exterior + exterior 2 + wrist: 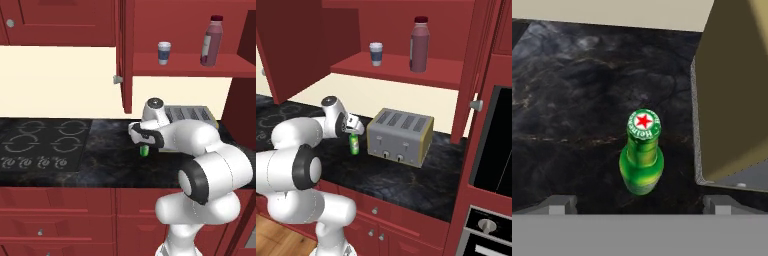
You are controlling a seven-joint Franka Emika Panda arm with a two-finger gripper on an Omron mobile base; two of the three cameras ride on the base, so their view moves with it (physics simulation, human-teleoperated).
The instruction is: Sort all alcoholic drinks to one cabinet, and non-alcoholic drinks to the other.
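Jaws spread wide, the gripper (639,204) hangs above the bright green bottle (641,160), apparently needing to descend and pinch its neck

white arm bent low, tool (640,204) pointing down, fingers spread wide

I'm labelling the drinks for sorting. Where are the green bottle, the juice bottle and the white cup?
green bottle (642,167): hand view, on its shoulder below the cap.
juice bottle (419,50): right base view, on its body.
white cup (164,54): left base view, on its dark sleeve.
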